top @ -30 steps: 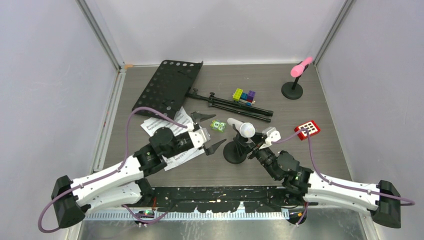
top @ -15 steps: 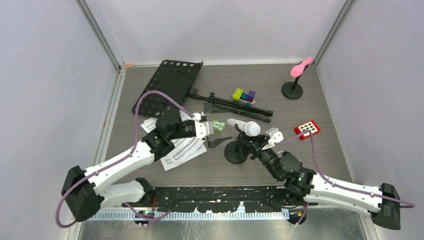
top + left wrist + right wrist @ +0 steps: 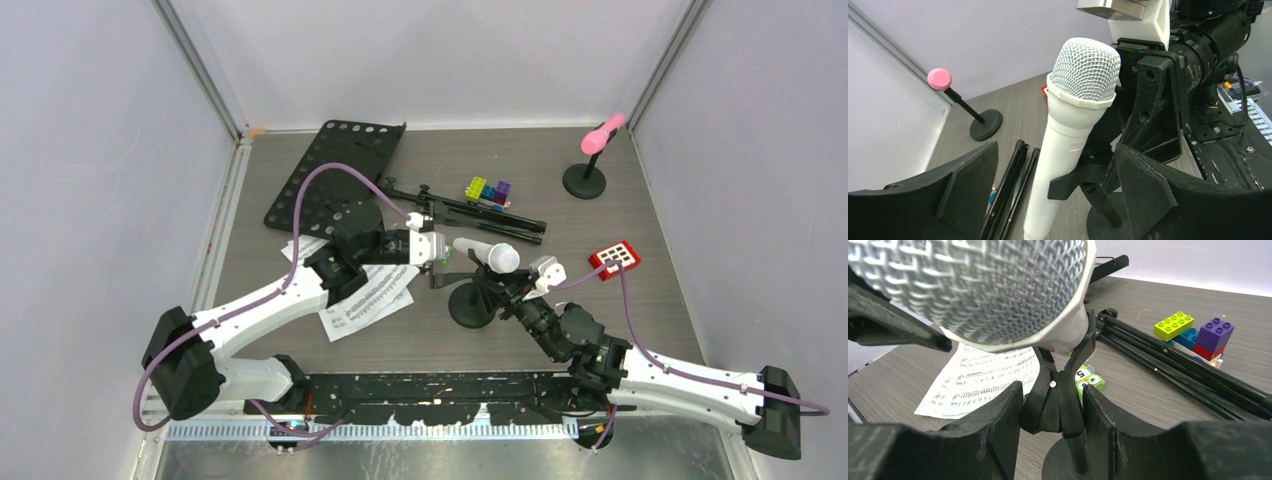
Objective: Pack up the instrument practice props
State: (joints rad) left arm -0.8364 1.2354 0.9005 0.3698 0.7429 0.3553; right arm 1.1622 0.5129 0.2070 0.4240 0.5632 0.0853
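Observation:
The white microphone (image 3: 490, 254) sits in the clip of a black round-based mount (image 3: 469, 306) at the table's middle. My right gripper (image 3: 507, 291) is shut on that mount's clip (image 3: 1058, 400), below the mic head (image 3: 983, 285). My left gripper (image 3: 441, 266) is open, one finger on each side of the white mic's handle (image 3: 1058, 145), not touching it. The pink microphone (image 3: 604, 132) stands on its own mount (image 3: 584, 181) at the far right. The black perforated music desk (image 3: 335, 175) lies flat at the back left, its tripod legs (image 3: 470, 211) folded beside it. Sheet-music pages (image 3: 362, 299) lie under my left arm.
Colourful toy blocks (image 3: 487, 190) lie behind the tripod legs, and a green owl block (image 3: 1088, 378) lies next to the mount. A red keypad (image 3: 615, 258) lies right of the white mic. Grey walls enclose the table on three sides.
My left arm has swung right and away from the sheet music, bringing its open gripper around the white mic's handle. My right gripper has stayed on the mount.

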